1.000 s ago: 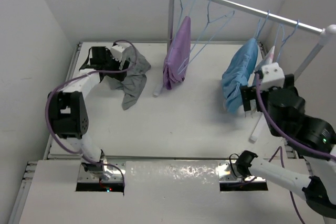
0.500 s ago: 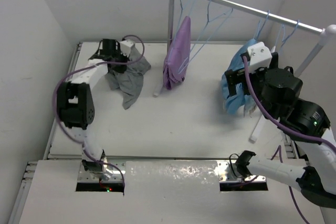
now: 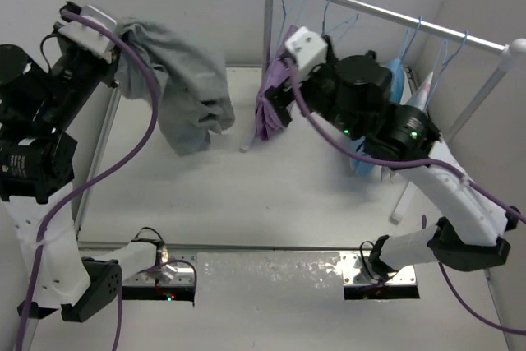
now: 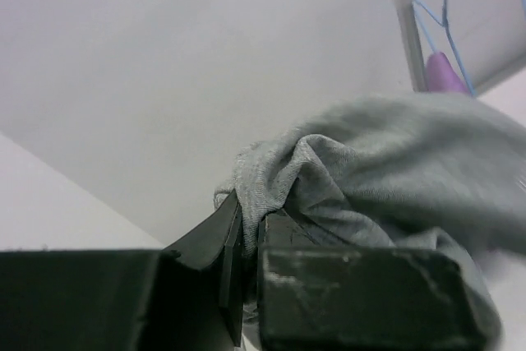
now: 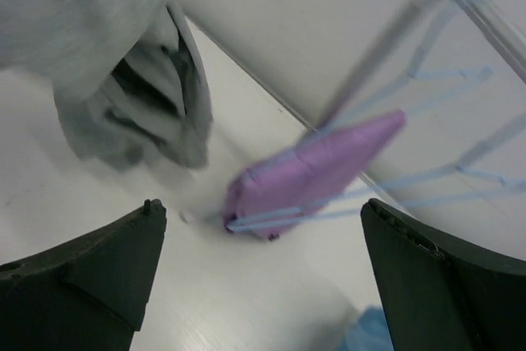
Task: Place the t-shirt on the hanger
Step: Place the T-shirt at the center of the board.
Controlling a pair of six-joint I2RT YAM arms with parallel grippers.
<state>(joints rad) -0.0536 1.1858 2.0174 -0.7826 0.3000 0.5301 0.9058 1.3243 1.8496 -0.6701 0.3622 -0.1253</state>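
Observation:
The grey t-shirt (image 3: 187, 88) hangs in the air over the table's back left, bunched and drooping. My left gripper (image 3: 113, 47) is raised high there and shut on a fold of it. In the left wrist view the t-shirt (image 4: 386, 162) is pinched between the jaws of the left gripper (image 4: 251, 223). An empty pale-blue wire hanger (image 3: 335, 24) hangs on the rail. My right gripper (image 3: 278, 98) is by the purple garment; in the right wrist view it (image 5: 261, 207) stands open with nothing between its fingers, and the t-shirt (image 5: 99, 39) shows at upper left.
A clothes rail (image 3: 386, 14) on white posts (image 3: 269, 30) crosses the back right. A purple garment (image 3: 275, 117) hangs on a hanger near the left post. A light-blue garment (image 3: 396, 80) hangs further right, mostly behind the right arm. Walls close in on the left and back.
The left gripper shut on the t-shirt on the table and lifted it high to the left. The right arm swung left from the light-blue garment to the purple one.

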